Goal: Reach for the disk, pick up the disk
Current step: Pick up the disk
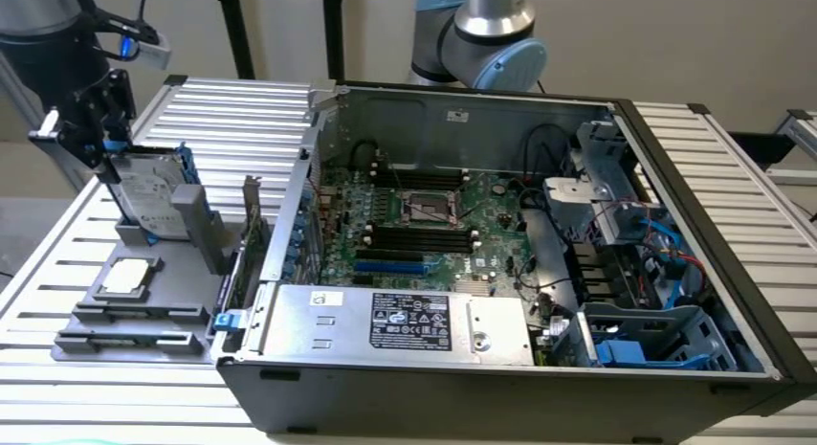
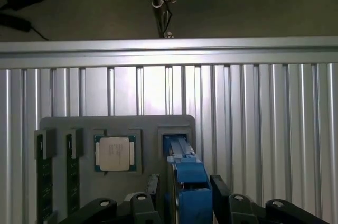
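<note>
- Disk (image 2: 187, 176) stands on edge in a slot of a grey holder tray (image 2: 79, 126), its blue rail facing up.
- The gripper (image 2: 187, 195) straddles the top edge of the disk; I cannot tell whether it is pressing on it or merely sits around it.
- In the exterior view the gripper (image 1: 113, 144) sits at the top of the upright disk (image 1: 151, 191), whose lower end is in the tray (image 1: 166, 344), at the exterior view's left.
- Beside the disk's slot, a square CPU chip (image 2: 114, 154) lies flat in its own recess of the tray.
- The tray rests on a slatted aluminium table (image 2: 264, 129).
- Toward the exterior view's right, just beside the tray, an open computer case (image 1: 511, 392) lies on its side, showing the motherboard (image 1: 422, 215) and a silver power supply (image 1: 396, 321).
</note>
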Robot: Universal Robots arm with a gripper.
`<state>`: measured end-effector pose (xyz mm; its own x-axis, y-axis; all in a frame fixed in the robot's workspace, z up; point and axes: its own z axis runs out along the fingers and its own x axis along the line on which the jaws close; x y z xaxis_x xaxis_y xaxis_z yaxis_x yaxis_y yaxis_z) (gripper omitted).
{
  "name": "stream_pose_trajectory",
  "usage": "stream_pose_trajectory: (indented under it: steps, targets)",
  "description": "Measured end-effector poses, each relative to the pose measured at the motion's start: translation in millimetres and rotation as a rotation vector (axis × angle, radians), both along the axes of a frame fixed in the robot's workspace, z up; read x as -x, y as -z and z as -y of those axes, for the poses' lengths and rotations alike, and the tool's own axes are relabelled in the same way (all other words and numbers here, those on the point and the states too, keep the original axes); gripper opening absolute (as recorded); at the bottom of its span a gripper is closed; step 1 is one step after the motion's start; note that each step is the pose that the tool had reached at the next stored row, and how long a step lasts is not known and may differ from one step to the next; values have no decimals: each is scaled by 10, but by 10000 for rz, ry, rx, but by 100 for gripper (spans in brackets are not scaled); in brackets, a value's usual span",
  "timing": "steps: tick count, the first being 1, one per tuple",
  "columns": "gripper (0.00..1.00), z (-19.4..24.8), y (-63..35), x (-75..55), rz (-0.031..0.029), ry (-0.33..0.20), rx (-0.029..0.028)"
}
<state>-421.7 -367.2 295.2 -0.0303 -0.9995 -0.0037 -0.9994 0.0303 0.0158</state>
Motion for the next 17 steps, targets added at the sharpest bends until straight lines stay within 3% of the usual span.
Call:
stream_pose_trajectory:
  steps: [2,3,10,11,17]
  targets:
    - [49,0,1,1,1,-9,0]
    - [42,0,2,1,2,-14,-1]
    - [39,0,2,3,2,-44,1]
    - [33,0,2,3,3,-51,0]
    - [33,0,11,6,17,-82,2]
